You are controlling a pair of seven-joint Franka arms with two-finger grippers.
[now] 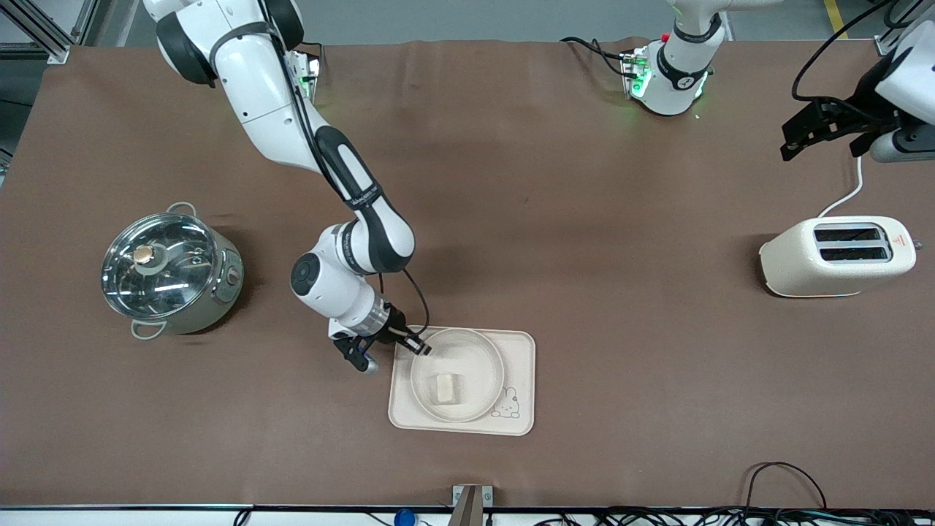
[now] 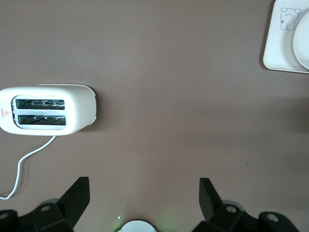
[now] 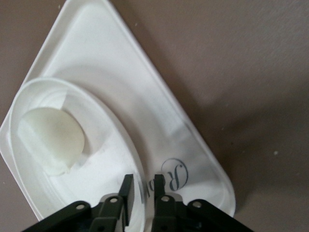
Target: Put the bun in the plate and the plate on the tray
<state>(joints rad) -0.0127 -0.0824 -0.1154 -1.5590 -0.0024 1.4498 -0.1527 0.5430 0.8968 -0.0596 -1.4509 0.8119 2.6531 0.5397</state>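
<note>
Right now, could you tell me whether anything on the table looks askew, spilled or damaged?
Nothing stands out. The bun lies in the plate, which sits flat on the tray. The right gripper is opening at the plate's rim; the left gripper waits open near the toaster.

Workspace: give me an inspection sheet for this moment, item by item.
Surface: brown table cover, flat.
Job's things: bun in plate; plate on tray.
Clutter: lidded steel pot toward the right arm's end; white toaster toward the left arm's end.
Grippers: right gripper opening at the plate's rim; left gripper open, waiting above the table by the toaster.
Cables: toaster cord; cables at the table edge nearest the front camera.
Surroundings: grey floor and metal frames beyond the table.
</note>
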